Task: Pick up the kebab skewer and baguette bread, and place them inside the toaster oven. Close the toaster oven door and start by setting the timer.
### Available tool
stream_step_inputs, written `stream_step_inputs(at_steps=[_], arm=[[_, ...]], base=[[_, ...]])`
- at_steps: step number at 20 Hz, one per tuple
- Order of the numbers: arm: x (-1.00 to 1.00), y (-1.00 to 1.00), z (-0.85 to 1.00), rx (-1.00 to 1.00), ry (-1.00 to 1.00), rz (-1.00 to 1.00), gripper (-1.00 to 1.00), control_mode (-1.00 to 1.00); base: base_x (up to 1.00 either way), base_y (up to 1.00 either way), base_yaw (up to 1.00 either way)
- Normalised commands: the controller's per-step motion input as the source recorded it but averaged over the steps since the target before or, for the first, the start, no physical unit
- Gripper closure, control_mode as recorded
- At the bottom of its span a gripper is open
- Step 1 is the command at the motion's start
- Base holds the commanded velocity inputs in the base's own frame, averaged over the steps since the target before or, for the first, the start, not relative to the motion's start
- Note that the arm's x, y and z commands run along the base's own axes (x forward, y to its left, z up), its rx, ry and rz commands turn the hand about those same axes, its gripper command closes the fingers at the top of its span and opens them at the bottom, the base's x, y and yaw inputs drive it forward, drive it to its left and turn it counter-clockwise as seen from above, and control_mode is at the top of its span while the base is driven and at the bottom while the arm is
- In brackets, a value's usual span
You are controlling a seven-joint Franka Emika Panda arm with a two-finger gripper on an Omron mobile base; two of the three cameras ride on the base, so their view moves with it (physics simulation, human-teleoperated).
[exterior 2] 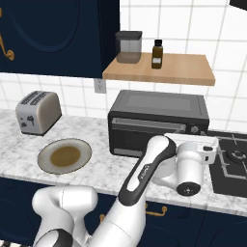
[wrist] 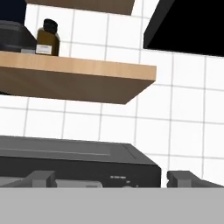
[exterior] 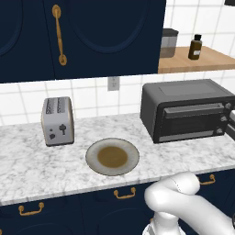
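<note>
At the front right corner of the toaster oven [exterior 2: 159,121], we hold our gripper [wrist: 109,178] level with the appliance's upper edge, its two dark fingertips [wrist: 41,177] standing wide apart with nothing between them. Seen from the hand, the oven's dark top runs from 9 o'clock toward the centre, and the white tiled wall rises behind it. In the right base picture our white wrist crosses the oven's lower right front, near its small knobs.

The toaster oven door [exterior 2: 149,131] appears shut, upright against the box, though our arm hides part of it. At 12 o'clock above the oven hangs a wooden shelf [exterior 2: 164,68] bearing a small brown bottle [exterior 2: 157,54] and, to its 9 o'clock, a dark lidded canister [exterior 2: 128,47].

On the marble counter [exterior: 36,165], at the oven's 8 o'clock, lies a round plate [exterior: 112,156] with a brownish centre. Further toward 9 o'clock stands a silver two-slot toaster [exterior: 58,120]. At the oven's 3 o'clock sits a black stovetop [exterior 2: 231,164]. Navy cabinets [exterior: 92,36] with brass handles hang above the toaster.
</note>
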Motion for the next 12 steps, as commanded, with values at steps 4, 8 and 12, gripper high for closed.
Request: stream_step_inputs(at_steps=[4, 8, 12], arm=[[0.02, -0.14, -0.02, 0.0, 0.0, 0.0, -1.0, -1.0], [0.12, -0.07, -0.01, 0.0, 0.0, 0.0, -1.0, -1.0], [0.2, 0.0, -0.15, 0.0, 0.0, 0.0, -1.0, -1.0]], base=[[0.0, 0.0, 0.0], [0.0, 0.0, 0.0], [0.0, 0.0, 0.0]])
